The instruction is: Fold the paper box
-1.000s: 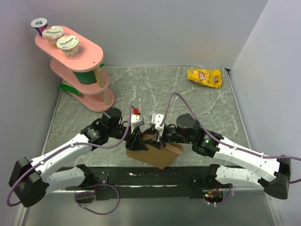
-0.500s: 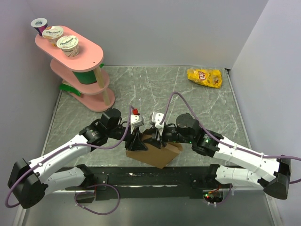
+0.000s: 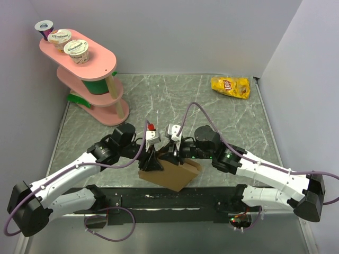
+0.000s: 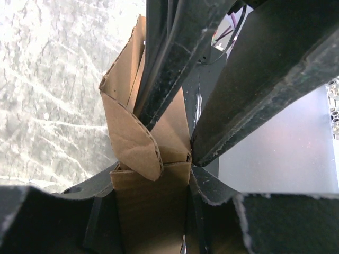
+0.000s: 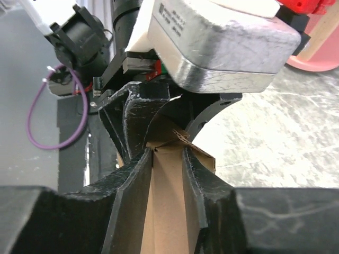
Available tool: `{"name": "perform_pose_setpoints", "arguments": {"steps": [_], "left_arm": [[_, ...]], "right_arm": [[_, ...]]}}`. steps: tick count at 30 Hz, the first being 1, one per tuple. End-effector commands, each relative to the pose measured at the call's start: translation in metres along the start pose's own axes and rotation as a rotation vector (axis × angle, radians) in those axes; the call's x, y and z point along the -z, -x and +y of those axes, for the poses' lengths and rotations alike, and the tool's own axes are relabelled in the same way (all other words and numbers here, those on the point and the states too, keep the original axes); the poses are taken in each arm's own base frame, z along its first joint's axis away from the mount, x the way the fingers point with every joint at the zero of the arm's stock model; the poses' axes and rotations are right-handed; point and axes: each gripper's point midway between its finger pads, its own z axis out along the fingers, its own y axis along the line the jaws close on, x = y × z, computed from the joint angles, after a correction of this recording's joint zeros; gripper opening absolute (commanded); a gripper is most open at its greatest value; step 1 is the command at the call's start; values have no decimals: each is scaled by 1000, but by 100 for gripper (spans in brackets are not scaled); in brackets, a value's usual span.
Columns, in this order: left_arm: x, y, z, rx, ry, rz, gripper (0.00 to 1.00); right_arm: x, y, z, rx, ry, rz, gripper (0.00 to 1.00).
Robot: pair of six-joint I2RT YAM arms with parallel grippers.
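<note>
The paper box [image 3: 172,173] is held up above the grey veined table [image 3: 228,127], directly under and between the two claws. It is half raised: one brown wall stands up and a curled flap hangs beside it. The left claw [image 3: 150,160] is narrowed on an upright panel, and in its wrist view the cardboard fills the gap between the black fingers. The right claw [image 3: 173,153], just beside the left one and facing it, has a strip of cardboard between its fingers [image 5: 132,206]. Both pads seem to touch the strip, so it appears to pinch the box too.

The material is plain corrugated cardboard, matte, with open fluted edges and pressed creases. It should be light and rather stiff across the panels, but it will bend easily along the creases and dent if squeezed hard. It does not look slippery. The best place to hold is probably the flat part of a panel near a crease. The thin curved flap tip is a worse choice, because it would likely buckle.
</note>
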Motion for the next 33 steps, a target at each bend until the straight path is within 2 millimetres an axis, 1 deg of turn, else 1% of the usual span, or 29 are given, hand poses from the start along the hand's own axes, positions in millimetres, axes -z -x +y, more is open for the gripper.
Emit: {"name": "perform_pose_setpoints", "arguments": {"steps": [1, 3, 4, 6, 9, 12, 13, 15, 16, 17, 18, 19, 20, 21, 22, 23, 24, 25, 26, 27, 28, 29, 30, 31, 32, 33], "left_arm": [[8, 49, -14, -185, -17, -156, 8], [8, 49, -13, -184, -14, -154, 8], [8, 48, -12, -181, -9, -154, 8], [9, 51, -12, -184, -2, -163, 7], [11, 55, -10, -194, 16, -185, 7], [13, 57, -10, -194, 16, -194, 7], [13, 57, -10, -192, 17, -194, 7], [13, 56, -9, -186, 20, -192, 7], [12, 54, -7, -178, 29, -188, 7], [10, 53, -2, -159, 47, -181, 7], [10, 50, 9, -134, 101, -167, 7], [9, 48, 16, -116, 131, -150, 7], [8, 46, 23, -99, 159, -136, 7], [8, 45, 31, -89, 197, -134, 8], [8, 46, 33, -87, 207, -134, 7], [9, 45, 35, -78, 217, -133, 7], [10, 46, 38, -74, 228, -137, 7], [12, 47, 39, -77, 232, -142, 8], [15, 51, 39, -84, 238, -161, 8], [17, 51, 39, -83, 241, -168, 8], [19, 53, 40, -85, 246, -177, 8], [24, 58, 39, -98, 254, -200, 8], [25, 58, 38, -102, 254, -208, 8], [27, 61, 35, -114, 248, -223, 8], [31, 67, 33, -128, 251, -252, 8], [31, 65, 33, -126, 254, -255, 8]], "right_arm": [[-9, -12, 27, -107, 131, 28, 34], [-10, -14, 33, -150, 150, 31, 33], [-9, -19, 36, -166, 154, 35, 33], [-9, -21, 42, -199, 167, 35, 33], [-12, -30, 55, -245, 204, 56, 32], [-19, -26, 71, -271, 255, 30, 32], [-21, -29, 76, -280, 272, 36, 32], [-22, -23, 75, -290, 264, 15, 32], [-21, -17, 70, -282, 230, 0, 33], [-19, -21, 63, -270, 187, 25, 36], [-16, -17, 54, -249, 144, 28, 43], [-9, -3, 33, -224, 23, 11, 49], [-2, 0, 16, -198, -50, 19, 55], [10, -11, 3, -210, -112, 81, 67], [24, 6, -8, -204, -153, 46, 75], [34, 5, -18, -226, -189, 48, 81], [51, 3, -45, -265, -271, 40, 87], [65, 6, -51, -274, -292, 6, 89], [73, 4, -56, -290, -298, -1, 91], [84, -6, -74, -322, -365, 6, 91], [91, -20, -81, -362, -399, 43, 91], [95, -29, -86, -392, -420, 58, 91], [96, -45, -89, -436, -428, 86, 90], [104, -56, -101, -480, -473, 90, 90], [107, -61, -104, -513, -483, 87, 89], [108, -71, -104, -549, -479, 90, 89]]}}
